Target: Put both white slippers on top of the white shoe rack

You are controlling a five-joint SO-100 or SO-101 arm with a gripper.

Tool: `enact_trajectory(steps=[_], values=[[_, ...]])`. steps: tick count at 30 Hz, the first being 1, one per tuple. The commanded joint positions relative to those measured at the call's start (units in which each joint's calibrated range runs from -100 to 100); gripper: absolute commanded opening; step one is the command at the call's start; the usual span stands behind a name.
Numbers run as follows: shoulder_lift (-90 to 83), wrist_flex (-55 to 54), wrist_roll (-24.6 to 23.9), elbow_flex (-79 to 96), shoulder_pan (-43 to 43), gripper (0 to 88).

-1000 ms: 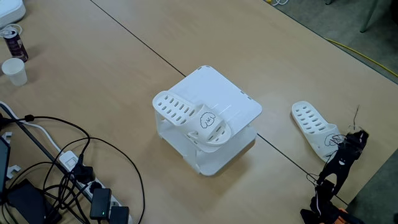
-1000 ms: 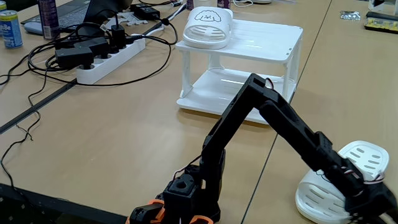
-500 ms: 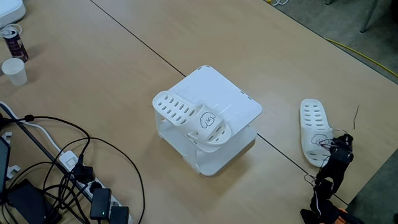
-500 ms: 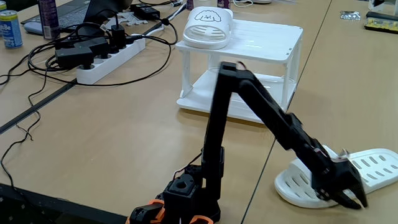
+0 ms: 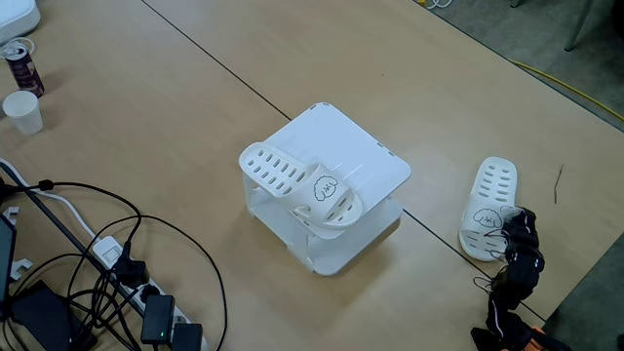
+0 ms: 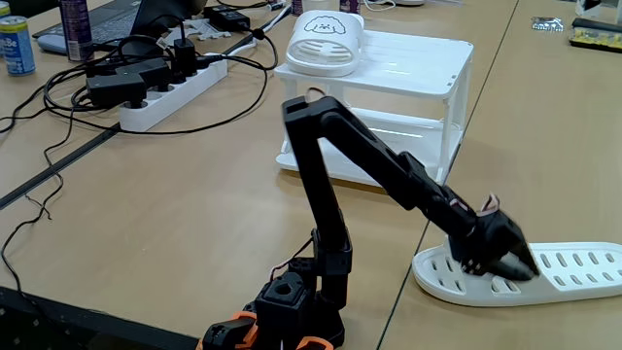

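One white slipper (image 5: pixel 297 185) lies slantwise on top of the white shoe rack (image 5: pixel 341 136), its cartoon-face band hanging past the rack's near edge; the other fixed view shows that slipper (image 6: pixel 326 44) at the left corner of the rack top (image 6: pixel 418 63). The second white slipper (image 5: pixel 494 185) is low at the table, to the right of the rack. My gripper (image 5: pixel 504 226) is shut on its banded end. From the other side, the gripper (image 6: pixel 501 264) covers the band, and the slotted sole of this slipper (image 6: pixel 573 277) stretches out to the right.
A power strip (image 6: pixel 165 97) and black cables (image 5: pixel 97 244) crowd the table left of the rack. A can (image 5: pixel 21 66) and a paper cup (image 5: pixel 23 110) stand at the far left. The table's edge (image 5: pixel 585 283) runs close behind my arm base (image 6: pixel 292 311).
My arm has swung with the second slipper in its grip. The slipper has turned round and shifted a little toward the rack. The slipper on the rack has not moved.
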Motion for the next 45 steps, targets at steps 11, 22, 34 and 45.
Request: enact_trajectory(steps=[11,22,34,45], values=[[-44.43,-0.35,0.42,19.63,-6.26,0.8],[-45.27,7.50,0.42,23.51,-19.00,3.3],[-32.39,6.90,0.42,18.00,-18.43,16.9],[-28.61,7.07,0.42,19.09,-18.68,17.5]])
